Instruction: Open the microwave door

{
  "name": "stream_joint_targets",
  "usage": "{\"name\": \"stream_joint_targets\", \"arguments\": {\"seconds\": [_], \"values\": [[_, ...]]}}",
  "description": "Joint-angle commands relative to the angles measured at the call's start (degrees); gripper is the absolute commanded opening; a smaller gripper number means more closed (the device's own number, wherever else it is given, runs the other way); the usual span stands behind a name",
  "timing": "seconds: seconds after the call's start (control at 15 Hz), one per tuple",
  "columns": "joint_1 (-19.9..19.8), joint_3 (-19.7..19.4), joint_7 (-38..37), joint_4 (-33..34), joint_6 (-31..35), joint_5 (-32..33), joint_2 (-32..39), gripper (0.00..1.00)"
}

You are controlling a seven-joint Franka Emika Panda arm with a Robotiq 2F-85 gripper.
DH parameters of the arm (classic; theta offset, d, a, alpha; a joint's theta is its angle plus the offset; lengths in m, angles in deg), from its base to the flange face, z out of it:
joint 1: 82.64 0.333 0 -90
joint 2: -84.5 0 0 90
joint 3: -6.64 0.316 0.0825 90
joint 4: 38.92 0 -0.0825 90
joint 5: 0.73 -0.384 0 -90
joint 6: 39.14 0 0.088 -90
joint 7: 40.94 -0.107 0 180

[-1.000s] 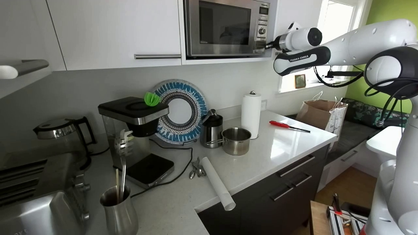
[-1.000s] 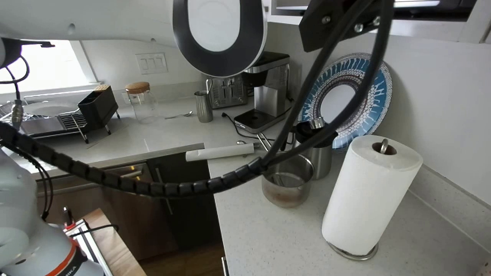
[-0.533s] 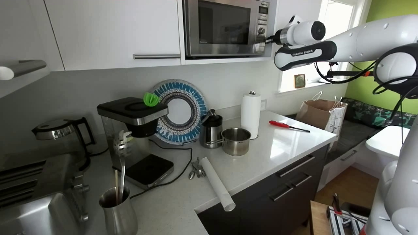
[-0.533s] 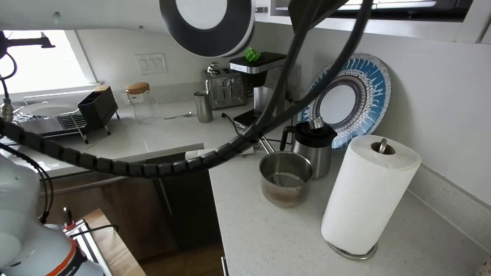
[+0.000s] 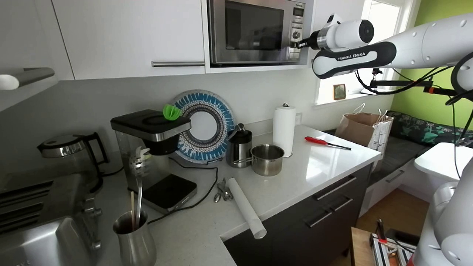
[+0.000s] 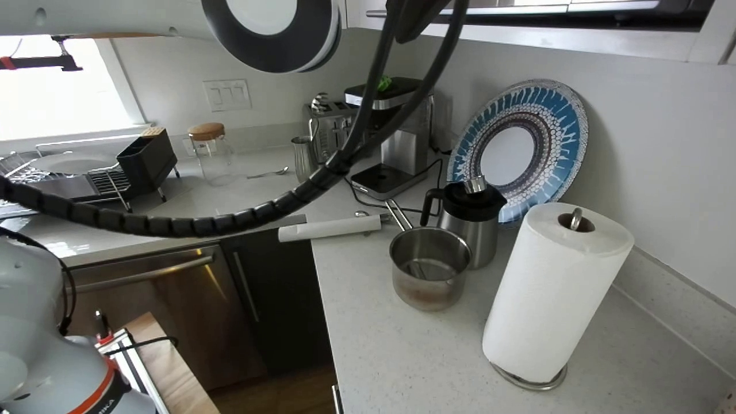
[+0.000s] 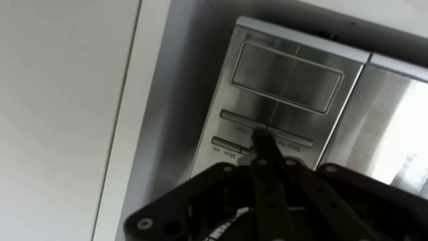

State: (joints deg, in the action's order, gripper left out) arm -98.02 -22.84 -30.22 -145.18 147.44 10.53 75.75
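In an exterior view, the toaster (image 5: 48, 223) stood at the near left, with the steel cup (image 5: 136, 244) just to its right. Farther, the pot (image 5: 268, 162) was on the counter (image 5: 295, 186), the paper towel roll (image 5: 283, 131) just behind it. Beyond, the gripper (image 5: 298, 45) had its fingers (image 7: 264, 147) narrow, pressed together, before the control strip (image 5: 296, 26); touching or not, I could not tell. The microwave (image 5: 257, 33) stood far, above the counter, its microwave door (image 5: 255, 26) closed.

Microwave (image 5: 258, 33): silver stainless steel, upright in the white cabinet niche (image 5: 255, 68), above the counter (image 5: 295, 181). Microwave door (image 5: 251, 27) is closed, narrow seam against the control strip (image 5: 297, 25) in wrist view; wide silver frame (image 5: 255, 56), dark glass window (image 5: 255, 22) with reflections. Strip runs vertically beside it: display (image 5: 298, 12) on top, round knob (image 5: 296, 35) below.
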Motion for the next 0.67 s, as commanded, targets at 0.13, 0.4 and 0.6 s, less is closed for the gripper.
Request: {"name": "stream_joint_targets", "arguments": {"seconds": [0.13, 0.4, 0.6], "values": [[-2.21, 3.48, 2.77, -6.71, -4.18, 0.37, -6.62, 0.00], [3.67, 1.08, 2.68, -14.98, -2.56, -0.47, -14.17, 0.00], [1.30, 2.74, 2.02, -12.90, -2.21, -1.22, -11.90, 0.01]]}}
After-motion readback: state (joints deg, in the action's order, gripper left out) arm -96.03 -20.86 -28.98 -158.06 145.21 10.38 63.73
